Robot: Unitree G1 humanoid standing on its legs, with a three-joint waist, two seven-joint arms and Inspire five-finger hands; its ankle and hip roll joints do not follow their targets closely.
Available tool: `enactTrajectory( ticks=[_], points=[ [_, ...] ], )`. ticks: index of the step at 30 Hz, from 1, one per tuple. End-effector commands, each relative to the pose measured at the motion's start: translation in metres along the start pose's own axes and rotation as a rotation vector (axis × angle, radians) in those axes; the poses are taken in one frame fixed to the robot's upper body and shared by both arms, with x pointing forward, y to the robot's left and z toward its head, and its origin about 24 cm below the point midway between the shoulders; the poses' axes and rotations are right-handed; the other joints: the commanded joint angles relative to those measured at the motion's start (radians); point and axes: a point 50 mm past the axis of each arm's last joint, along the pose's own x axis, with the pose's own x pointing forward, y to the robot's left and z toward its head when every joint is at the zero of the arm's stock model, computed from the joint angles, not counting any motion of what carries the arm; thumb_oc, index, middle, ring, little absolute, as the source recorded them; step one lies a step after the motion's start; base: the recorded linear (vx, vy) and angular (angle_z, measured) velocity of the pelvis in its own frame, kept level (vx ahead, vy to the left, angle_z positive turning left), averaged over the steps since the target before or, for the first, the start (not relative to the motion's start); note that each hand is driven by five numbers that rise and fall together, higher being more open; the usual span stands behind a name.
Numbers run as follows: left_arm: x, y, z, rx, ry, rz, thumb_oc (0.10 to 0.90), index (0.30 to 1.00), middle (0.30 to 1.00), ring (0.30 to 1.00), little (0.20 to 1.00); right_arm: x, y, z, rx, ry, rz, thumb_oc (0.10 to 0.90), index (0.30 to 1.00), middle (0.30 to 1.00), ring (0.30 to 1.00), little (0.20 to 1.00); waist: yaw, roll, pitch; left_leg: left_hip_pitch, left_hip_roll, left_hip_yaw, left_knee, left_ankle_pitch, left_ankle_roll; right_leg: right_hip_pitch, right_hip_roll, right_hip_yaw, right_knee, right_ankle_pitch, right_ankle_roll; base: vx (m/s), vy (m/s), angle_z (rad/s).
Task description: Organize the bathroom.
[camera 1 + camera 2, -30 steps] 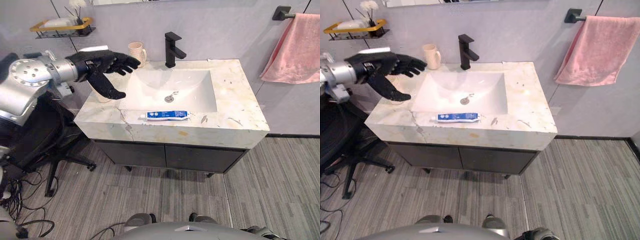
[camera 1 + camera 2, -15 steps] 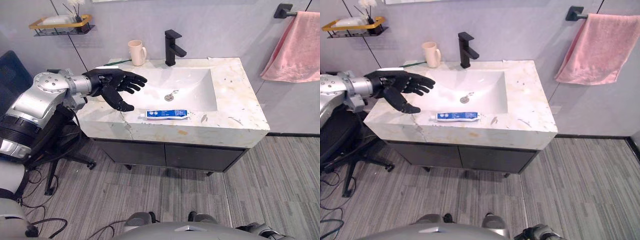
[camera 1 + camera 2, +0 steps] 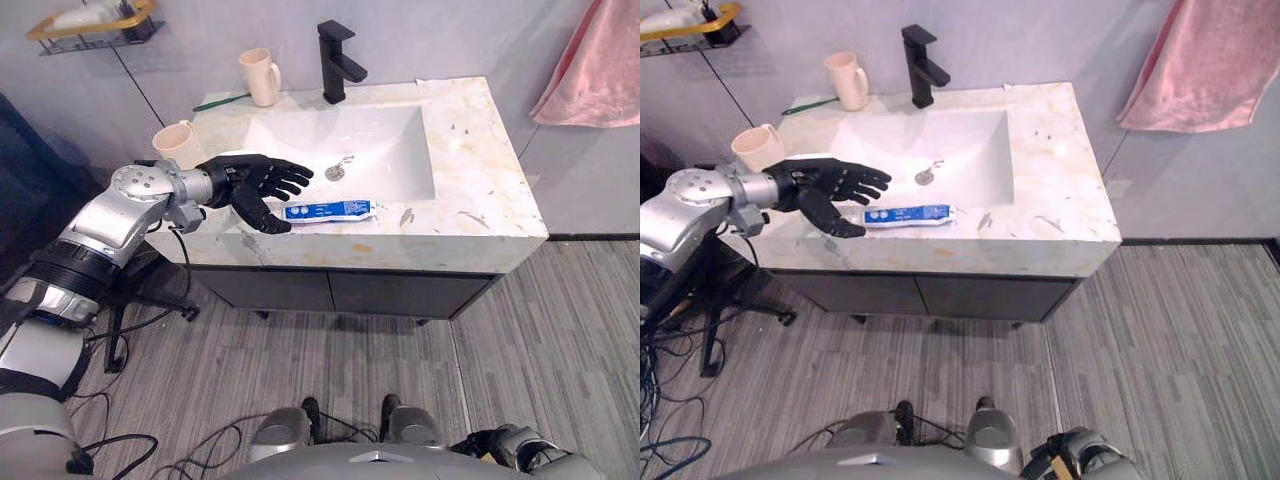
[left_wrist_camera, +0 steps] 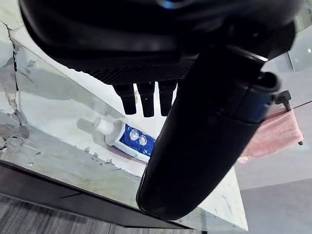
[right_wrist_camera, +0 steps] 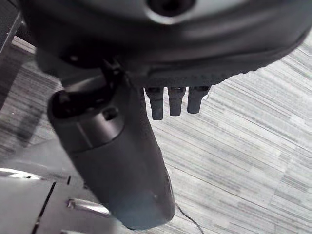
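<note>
Marble surface is carrying everything here, with a white sink basin sunk into its middle and a black faucet standing at its back edge. A pink towel is hanging on the wall off the right side, and a yellow-rimmed shelf is sitting on the wall off the back left corner.

I am holding my left robot hand over the front left part of the surface, fingers straight and spread apart, thumb reaching down toward the front edge, gripping nothing. Its fingertips are pointing at the capped end of the toothpaste tube, close beside it; I cannot tell whether they are touching. The blue and white tube is lying flat along the front edge, just in front of the basin.

My right robot hand is hanging over the grey plank floor, fingers relaxed and empty.

One cream cup is standing at the left edge behind my forearm. Another cream cup is standing at the back left corner, with a green toothbrush lying just beside it.
</note>
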Motion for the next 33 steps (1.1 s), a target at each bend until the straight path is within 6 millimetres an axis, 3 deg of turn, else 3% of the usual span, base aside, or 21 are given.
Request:
enactTrajectory(
  ticks=[1,22,26,33],
  points=[
    [-0.017,0.027,0.053,0.129,-0.175,0.148,0.8,0.9,0.9,0.9,0.9,-0.006,-0.022,-0.014,-0.005,0.073,-0.056,0.8,0.9,0.9,0.9,0.9,0.004,-0.008,-0.023,-0.043,0.069,0.041,0.049,0.035,-0.026,-0.029,-0.042,0.071,0.042,-0.024,0.094,-0.03,-0.009,0.02],
    [-0.017,0.032,0.08,0.27,-0.201,0.242,0.8,0.9,0.9,0.9,0.9,-0.016,-0.047,0.004,0.026,-0.013,-0.117,0.8,0.9,0.9,0.9,0.9,-0.012,0.01,0.043,-0.129,0.061,0.037,0.089,0.078,-0.034,-0.129,-0.058,0.073,0.113,-0.032,0.078,-0.03,0.013,0.0],
    [-0.018,0.033,0.095,0.315,-0.231,0.272,0.8,0.9,0.9,0.9,0.9,-0.023,-0.058,0.017,0.042,-0.064,-0.148,0.8,0.9,0.9,0.9,0.9,-0.012,0.017,0.075,-0.17,0.054,0.033,0.101,0.081,-0.032,-0.183,-0.065,0.079,0.153,-0.039,0.073,-0.14,0.02,0.02],
    [-0.018,0.032,0.104,0.355,-0.237,0.268,0.8,0.9,0.9,0.9,0.9,-0.028,-0.065,0.029,0.061,-0.108,-0.163,0.8,0.9,0.9,0.9,0.9,-0.012,0.017,0.101,-0.201,0.048,0.029,0.138,0.078,-0.03,-0.226,-0.07,0.088,0.205,-0.048,0.069,-0.05,-0.003,0.04]
  ],
)
